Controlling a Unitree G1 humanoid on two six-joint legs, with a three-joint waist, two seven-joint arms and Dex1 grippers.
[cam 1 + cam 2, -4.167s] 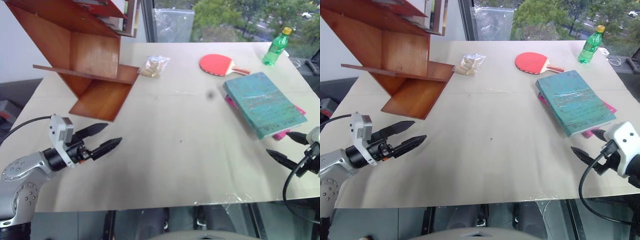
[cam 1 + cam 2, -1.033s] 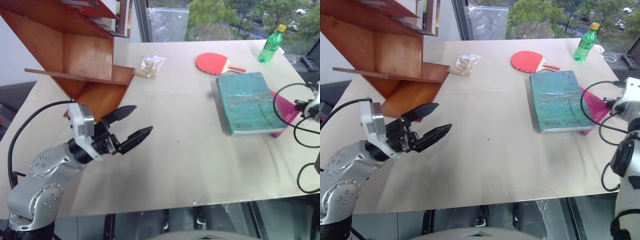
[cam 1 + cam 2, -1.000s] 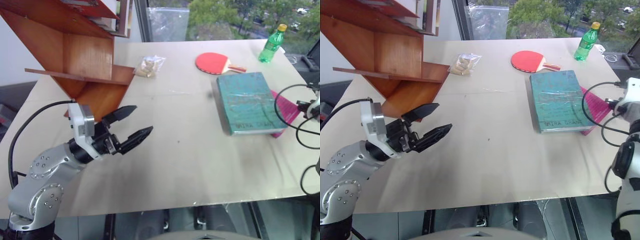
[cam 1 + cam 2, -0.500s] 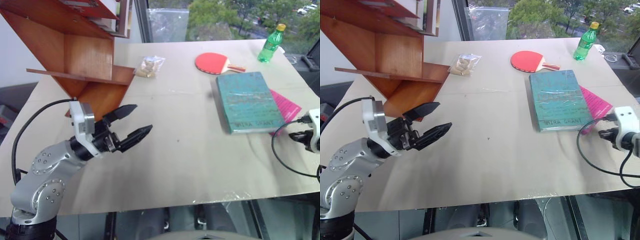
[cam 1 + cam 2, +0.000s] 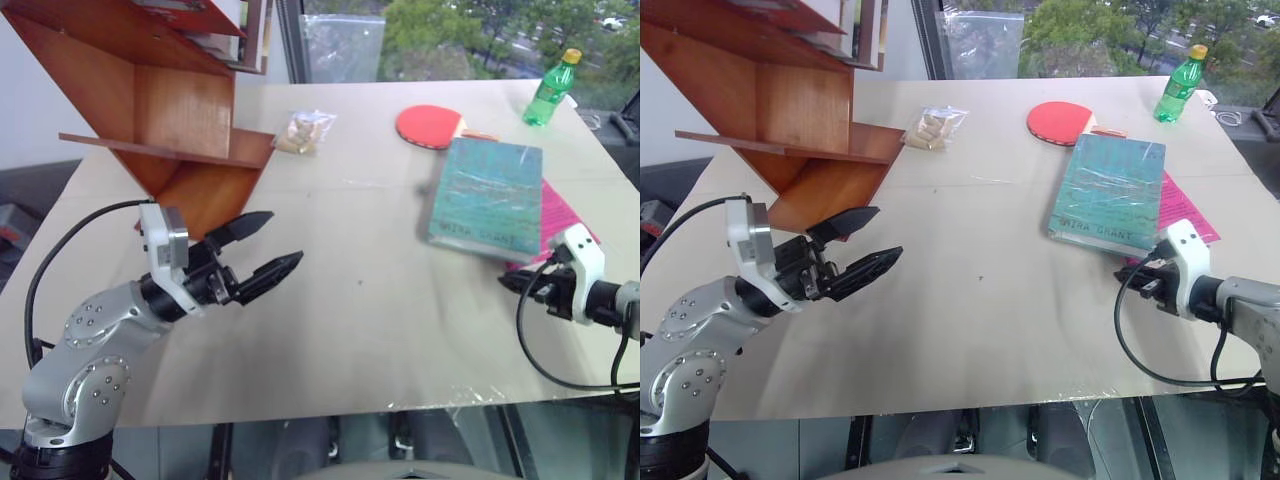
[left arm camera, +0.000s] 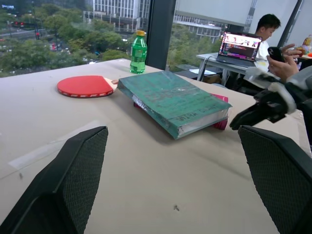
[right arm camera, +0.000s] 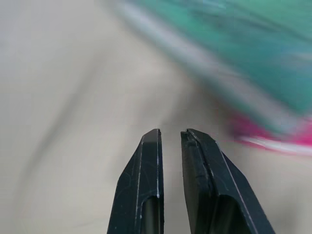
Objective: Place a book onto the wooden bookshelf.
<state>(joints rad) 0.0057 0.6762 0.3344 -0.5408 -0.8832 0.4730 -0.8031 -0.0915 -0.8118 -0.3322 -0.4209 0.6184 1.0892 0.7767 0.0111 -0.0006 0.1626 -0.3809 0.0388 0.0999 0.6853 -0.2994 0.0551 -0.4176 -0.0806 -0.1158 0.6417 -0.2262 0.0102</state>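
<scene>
So the book (image 5: 487, 201) is a big thick teal one with white scuffs and dark spine lettering, lying flat on the table (image 5: 380, 330) over a pink book (image 5: 560, 215); right gripper (image 5: 1132, 273) sits nearly shut beside its near corner, empty; left gripper (image 5: 270, 245) spread wide by the bookshelf (image 5: 150, 110).

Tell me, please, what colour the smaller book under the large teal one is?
Magenta-pink; clearest in the right eye view.
</scene>
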